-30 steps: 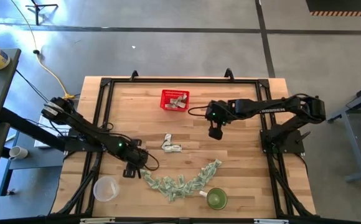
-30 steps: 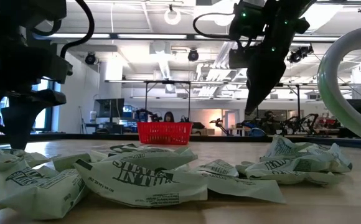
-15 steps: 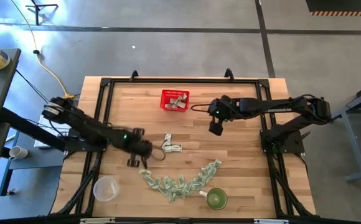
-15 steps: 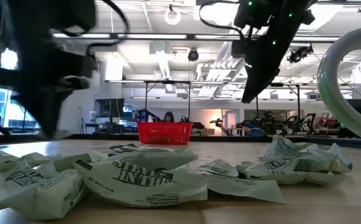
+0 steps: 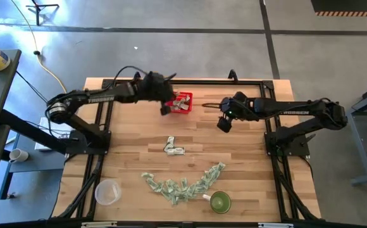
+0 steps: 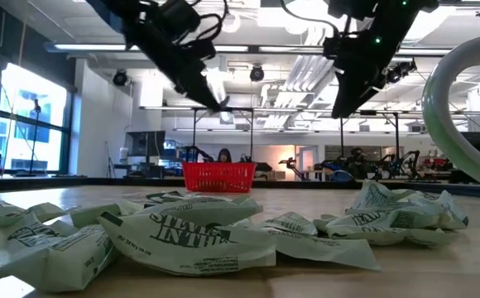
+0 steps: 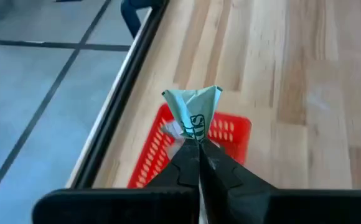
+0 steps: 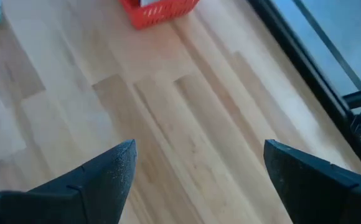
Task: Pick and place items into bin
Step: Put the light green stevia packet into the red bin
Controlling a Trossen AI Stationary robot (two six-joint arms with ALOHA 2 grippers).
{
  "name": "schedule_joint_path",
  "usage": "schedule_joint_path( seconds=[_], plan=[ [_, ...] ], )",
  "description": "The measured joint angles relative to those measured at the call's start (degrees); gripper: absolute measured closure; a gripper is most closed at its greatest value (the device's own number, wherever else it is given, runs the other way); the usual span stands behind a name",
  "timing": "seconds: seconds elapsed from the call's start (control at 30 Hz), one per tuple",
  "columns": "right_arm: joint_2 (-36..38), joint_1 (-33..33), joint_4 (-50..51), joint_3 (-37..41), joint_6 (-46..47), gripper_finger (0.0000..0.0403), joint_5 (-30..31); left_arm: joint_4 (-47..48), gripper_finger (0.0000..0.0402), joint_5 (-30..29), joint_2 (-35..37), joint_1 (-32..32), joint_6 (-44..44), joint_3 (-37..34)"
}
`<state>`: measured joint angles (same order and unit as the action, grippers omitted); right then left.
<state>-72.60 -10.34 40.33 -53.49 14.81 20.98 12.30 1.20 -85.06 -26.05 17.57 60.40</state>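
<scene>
only left wrist view shows left gripper point(image 7: 198, 149) pinching item point(image 7: 194, 112).

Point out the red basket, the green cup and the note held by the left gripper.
red basket point(image 5: 185, 105): high view, right rim.
green cup point(image 5: 220, 202): high view, its inside.
held note point(image 7: 196, 109): left wrist view, crumpled top above the fingertips.

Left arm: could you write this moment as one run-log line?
left tool: shut on note | above basket | right tool: open, empty, waiting beside basket
</scene>
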Motion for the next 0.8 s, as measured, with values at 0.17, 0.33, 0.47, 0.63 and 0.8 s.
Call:
schedule_joint_path(
  seconds=[0.17,0.33,0.47,0.63,0.8],
  plan=[
    [-2.2,1.1,-1.8,0.0,-0.2,0.0062,-0.4,1.9,0.0345,3.1,-6.1,-1.0,-4.0,4.0],
    [-3.1,1.2,-1.5,0.0,-0.3,0.0062,-6.5,4.1,0.0293,-3.3,-11.2,0.3,-7.4,7.1],
    [-3.1,1.8,1.5,0.0,-2.0,0.0062,-8.2,9.8,0.0244,-2.6,-10.7,0.3,-11.1,11.0],
    [-3.0,5.0,7.1,0.0,-8.9,0.0062,-14.2,29.3,0.02,-1.9,-10.1,0.3,-15.7,18.0],
    [-3.2,14.1,9.4,0.0,-20.8,0.0062,-17.4,42.8,0.019,-0.9,-7.5,3.5,-21.3,19.2]
  ],
)
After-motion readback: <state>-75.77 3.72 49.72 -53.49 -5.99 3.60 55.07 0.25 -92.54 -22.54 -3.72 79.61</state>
